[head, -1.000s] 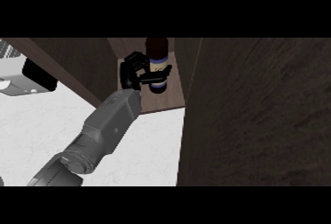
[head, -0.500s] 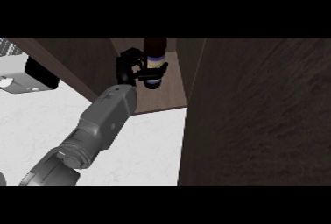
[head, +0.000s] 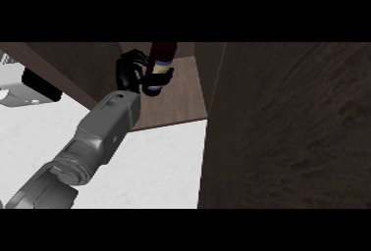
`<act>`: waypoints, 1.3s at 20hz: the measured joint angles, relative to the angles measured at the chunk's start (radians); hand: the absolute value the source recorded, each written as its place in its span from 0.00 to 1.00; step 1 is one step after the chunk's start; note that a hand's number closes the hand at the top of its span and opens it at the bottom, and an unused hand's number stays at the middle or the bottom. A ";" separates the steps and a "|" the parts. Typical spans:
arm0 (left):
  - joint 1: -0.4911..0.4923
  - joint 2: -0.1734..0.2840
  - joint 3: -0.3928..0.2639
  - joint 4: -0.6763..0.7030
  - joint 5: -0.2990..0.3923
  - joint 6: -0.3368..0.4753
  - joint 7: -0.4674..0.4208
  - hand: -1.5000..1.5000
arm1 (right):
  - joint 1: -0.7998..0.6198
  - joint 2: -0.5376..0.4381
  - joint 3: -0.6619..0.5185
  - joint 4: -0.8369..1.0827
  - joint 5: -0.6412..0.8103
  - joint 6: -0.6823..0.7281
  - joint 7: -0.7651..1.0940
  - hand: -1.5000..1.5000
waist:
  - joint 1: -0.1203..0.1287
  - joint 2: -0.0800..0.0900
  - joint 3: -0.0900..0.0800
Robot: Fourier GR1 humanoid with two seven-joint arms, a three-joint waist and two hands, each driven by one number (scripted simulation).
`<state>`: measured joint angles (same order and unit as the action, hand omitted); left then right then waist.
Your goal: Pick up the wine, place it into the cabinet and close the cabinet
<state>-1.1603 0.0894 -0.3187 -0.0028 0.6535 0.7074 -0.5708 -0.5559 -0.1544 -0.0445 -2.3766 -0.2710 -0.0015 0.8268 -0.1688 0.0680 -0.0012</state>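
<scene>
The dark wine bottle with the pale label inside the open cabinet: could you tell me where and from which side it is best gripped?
Grip the dark wine bottle round its labelled body, from its left side. It is held tilted in the robot's hand over the brown wooden cabinet shelf, with the cabinet's dark side panel close on its right, so the left is probably the freer approach. The robot's black left hand is curled there now.

The wine (head: 159, 68) is held tilted in the cabinet (head: 174, 105) — left hand (head: 132, 71) at its left side.
</scene>
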 measured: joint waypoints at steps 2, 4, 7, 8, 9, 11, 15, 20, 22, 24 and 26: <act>0.004 0.002 -0.009 -0.001 -0.010 0.019 0.012 1.00 | 0.000 0.000 -0.002 0.000 -0.001 0.001 0.000 0.00 | -0.002 0.000 0.001; 0.008 0.003 -0.018 -0.005 -0.021 0.038 0.021 1.00 | -0.001 -0.002 0.000 0.001 -0.001 0.004 0.001 0.00 | -0.003 0.001 0.001; 0.018 0.006 -0.030 -0.010 -0.033 0.048 0.035 0.00 | -0.003 -0.003 0.003 -0.001 -0.002 0.008 0.002 0.00 | -0.009 0.002 0.001; 0.020 0.007 -0.035 -0.010 -0.038 0.042 0.040 0.00 | -0.009 -0.004 0.003 -0.001 -0.002 0.006 0.003 0.00 | -0.011 0.002 0.001; 0.021 0.006 -0.037 -0.010 -0.041 0.035 0.045 0.00 | -0.012 -0.005 0.005 -0.001 -0.002 0.006 0.006 0.00 | -0.011 0.002 0.001; 0.021 0.005 -0.039 -0.012 -0.044 0.023 0.048 0.00 | -0.014 -0.003 0.008 0.001 -0.002 0.005 0.005 0.00 | -0.009 0.002 0.001; 0.022 0.007 -0.031 -0.017 -0.036 0.002 0.068 0.00 | -0.015 -0.003 0.007 0.000 -0.002 0.004 0.007 0.00 | -0.009 0.001 0.000; 0.023 0.008 -0.021 -0.021 -0.026 -0.019 0.075 0.00 | -0.013 -0.004 0.014 0.000 -0.002 0.005 0.010 0.00 | -0.008 0.002 -0.001; 0.023 0.008 -0.021 -0.023 -0.026 -0.030 0.072 0.00 | -0.012 -0.002 0.017 -0.001 -0.002 0.004 0.012 0.00 | -0.007 0.001 -0.002; 0.021 0.006 -0.023 -0.023 -0.029 -0.029 0.061 0.00 | -0.014 -0.001 0.019 0.000 -0.001 0.003 0.012 0.00 | -0.004 0.002 -0.003; 0.021 0.005 -0.026 -0.025 -0.032 -0.044 0.052 0.00 | -0.015 0.002 0.024 -0.002 -0.001 0.000 0.012 0.00 | -0.003 0.001 -0.006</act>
<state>-1.1390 0.0948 -0.3445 -0.0277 0.6220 0.6635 -0.5185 -0.5713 -0.1528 -0.0204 -2.3783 -0.2717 -0.0016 0.8392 -0.1721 0.0693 -0.0071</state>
